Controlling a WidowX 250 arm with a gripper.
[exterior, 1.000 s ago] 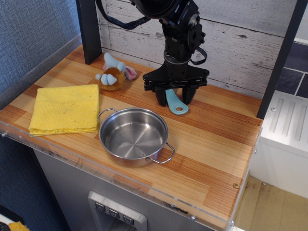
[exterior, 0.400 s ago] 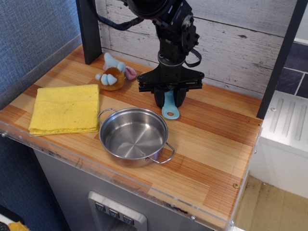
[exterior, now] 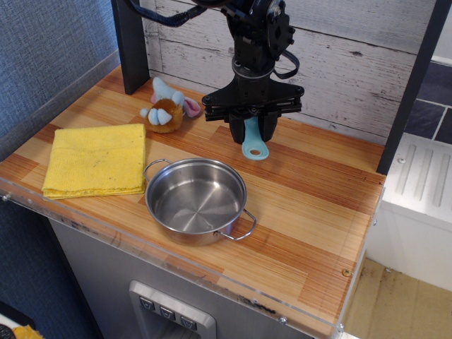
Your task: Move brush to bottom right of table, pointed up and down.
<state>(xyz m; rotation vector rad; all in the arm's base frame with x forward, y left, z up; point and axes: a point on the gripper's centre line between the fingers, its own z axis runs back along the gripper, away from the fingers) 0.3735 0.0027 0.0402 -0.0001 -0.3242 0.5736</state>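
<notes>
The brush (exterior: 253,141) looks like a small piece of light turquoise plastic, so I judge it very light and stiff, and not fragile. Smooth plastic can be a little slippery, and the flat handle may turn between the fingers if the hold is not centred. A good place to take it is the upper part of the handle, near the head, and that is about where it is held. The head and bristles are hidden inside the pincer (exterior: 252,131), so I cannot tell their state.

The pincer is closed narrow on the brush, with the two dark fingers at each side of the handle. The handle hangs down, its hole end pointing to about 6 o'clock. It seems lifted off the bench (exterior: 321,205), but the gap under it is hard to judge.

The arm stands almost vertical at the 12 o'clock side of the bench, in front of the white plank wall (exterior: 353,63), the wrist pointing down at a slight tilt. The steel pot (exterior: 197,200) is near, at 7 o'clock from the pincer. The plush toy (exterior: 167,109) lies at 9 o'clock and the yellow cloth (exterior: 95,159) further at 8 o'clock. The goal corner, at 5 o'clock, is well apart.
</notes>
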